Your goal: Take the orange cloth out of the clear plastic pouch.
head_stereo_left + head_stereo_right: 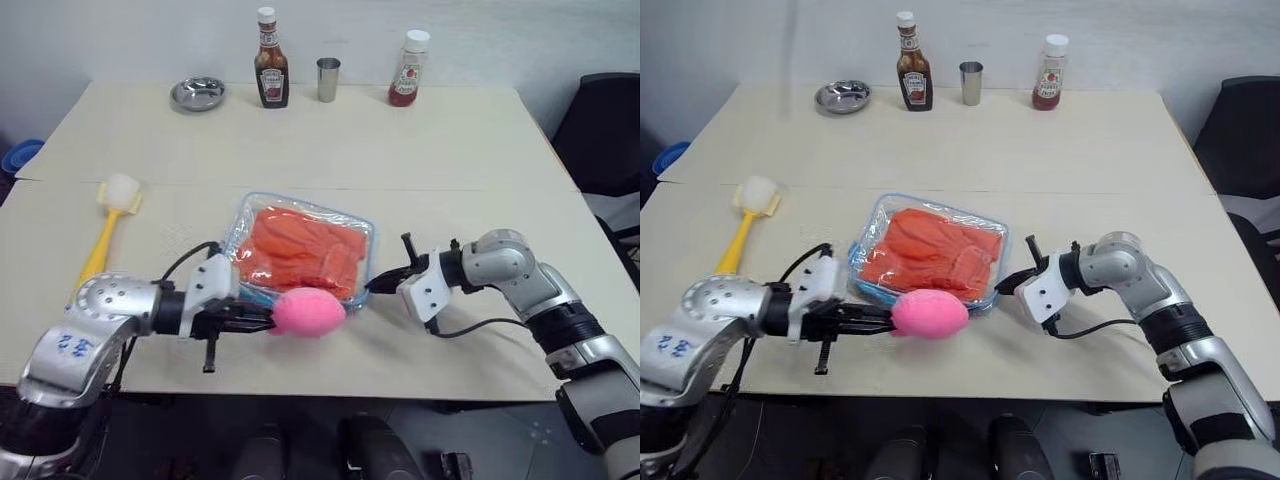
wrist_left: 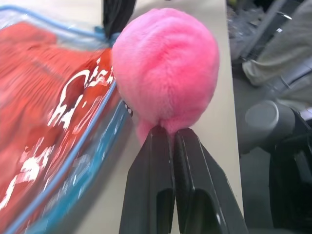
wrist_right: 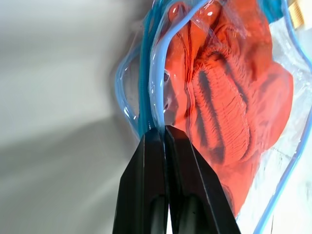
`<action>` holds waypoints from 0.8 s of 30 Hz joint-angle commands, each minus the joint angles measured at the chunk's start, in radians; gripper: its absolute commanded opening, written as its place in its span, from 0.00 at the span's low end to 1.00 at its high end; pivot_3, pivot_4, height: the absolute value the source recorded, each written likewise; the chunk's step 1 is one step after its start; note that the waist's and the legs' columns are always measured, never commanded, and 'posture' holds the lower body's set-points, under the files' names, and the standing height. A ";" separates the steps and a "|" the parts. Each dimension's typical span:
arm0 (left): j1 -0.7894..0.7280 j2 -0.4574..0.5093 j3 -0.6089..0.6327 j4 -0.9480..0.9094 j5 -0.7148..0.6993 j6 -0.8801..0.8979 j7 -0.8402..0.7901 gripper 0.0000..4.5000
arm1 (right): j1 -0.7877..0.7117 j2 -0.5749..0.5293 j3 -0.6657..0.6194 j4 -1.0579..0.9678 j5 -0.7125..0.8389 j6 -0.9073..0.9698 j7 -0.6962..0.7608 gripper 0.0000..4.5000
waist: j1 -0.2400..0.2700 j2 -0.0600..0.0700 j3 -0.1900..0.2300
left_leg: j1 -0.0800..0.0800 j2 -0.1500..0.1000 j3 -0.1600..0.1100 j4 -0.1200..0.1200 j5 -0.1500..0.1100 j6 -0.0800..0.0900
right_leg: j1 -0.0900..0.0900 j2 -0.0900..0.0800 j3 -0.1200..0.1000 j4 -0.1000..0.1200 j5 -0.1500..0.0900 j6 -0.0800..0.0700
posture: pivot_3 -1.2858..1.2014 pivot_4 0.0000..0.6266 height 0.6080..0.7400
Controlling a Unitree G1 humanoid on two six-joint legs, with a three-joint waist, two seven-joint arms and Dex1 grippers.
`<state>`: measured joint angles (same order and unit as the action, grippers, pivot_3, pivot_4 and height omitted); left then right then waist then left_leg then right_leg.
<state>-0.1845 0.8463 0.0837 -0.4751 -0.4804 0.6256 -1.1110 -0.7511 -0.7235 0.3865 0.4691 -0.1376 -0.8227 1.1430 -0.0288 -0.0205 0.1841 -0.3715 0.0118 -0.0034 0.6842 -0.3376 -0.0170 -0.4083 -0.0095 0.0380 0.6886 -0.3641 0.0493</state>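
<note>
The clear plastic pouch (image 1: 300, 247) lies flat mid-tabletop (image 1: 300, 150) with the orange cloth (image 1: 300, 255) inside it. The right gripper (image 3: 163, 130) is clamped on the pouch's blue-trimmed edge at its right near corner. The left gripper (image 2: 173, 134), at the pouch's near edge, pinches a pink fuzzy ball (image 2: 165, 68).

Clear plastic pouch (image 1: 352, 232): flat, see-through w/ light blue trim, rounded corners, lying on table btwn the two grippers. Its near-right corner edge is pinched in right gripper (image 3: 163, 130), jaws closed on the blue trim. Left gripper (image 1: 268, 319) sits just beside pouch's near edge. Orange cloth (image 1: 300, 252): bright orange-red, folded & wrinkled, ribbed texture, fully inside pouch, just past right gripper's tips.
</note>
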 commanded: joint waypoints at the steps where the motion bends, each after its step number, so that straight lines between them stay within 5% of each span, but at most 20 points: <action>1: 0.088 0.018 0.120 -0.060 -0.038 0.017 0.046 0.00 | -0.037 -0.051 -0.035 0.086 -0.022 -0.071 -0.025 0.01 | -0.002 0.000 0.000 | 0.000 0.000 0.000 0.000 0.000 0.000 | 0.000 0.000 0.000 0.000 0.000 0.000 | 0.52 0.24 1.00; 7: 0.225 0.038 0.319 0.015 -0.060 0.028 0.071 0.00 | -0.040 -0.100 -0.030 0.146 -0.003 -0.170 -0.027 0.01 | -0.003 0.000 0.000 | 0.000 0.000 0.000 -0.001 -0.001 0.002 | 0.000 0.000 0.000 0.000 0.000 0.000 | 0.52 0.24 1.00; 12: 0.174 0.079 0.465 0.243 -0.073 0.038 0.102 0.00 | -0.020 -0.138 -0.034 0.139 0.041 -0.208 -0.016 0.01 | -0.004 0.000 0.000 | 0.001 0.000 0.000 -0.001 -0.002 0.003 | 0.000 0.000 -0.001 0.000 0.000 0.000 | 0.52 0.24 1.00; 21: 0.129 0.072 0.393 0.332 -0.056 -0.008 0.118 0.00 | -0.001 -0.145 -0.031 0.109 0.055 -0.186 -0.028 0.01 | -0.004 0.000 0.000 | 0.000 0.000 0.000 -0.002 -0.001 0.001 | 0.000 0.000 -0.001 -0.001 0.000 0.000 | 0.52 0.24 1.00; 24: 0.147 0.063 0.389 0.335 -0.079 0.031 0.130 0.05 | 0.023 -0.157 -0.038 0.078 0.090 -0.137 -0.007 0.14 | -0.005 0.000 0.000 | 0.000 0.000 0.000 -0.002 -0.002 0.002 | -0.001 0.000 -0.001 -0.001 0.000 0.000 | 0.52 0.24 1.00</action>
<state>-0.0445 0.9098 0.4502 -0.1368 -0.5435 0.6427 -0.9941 -0.7354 -0.8519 0.3848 0.5811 -0.0856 -0.9886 1.1247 -0.0334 -0.0202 0.1843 -0.3716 0.0121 -0.0034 0.6825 -0.3393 -0.0151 -0.4090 -0.0097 0.0369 0.6880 -0.3642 0.0492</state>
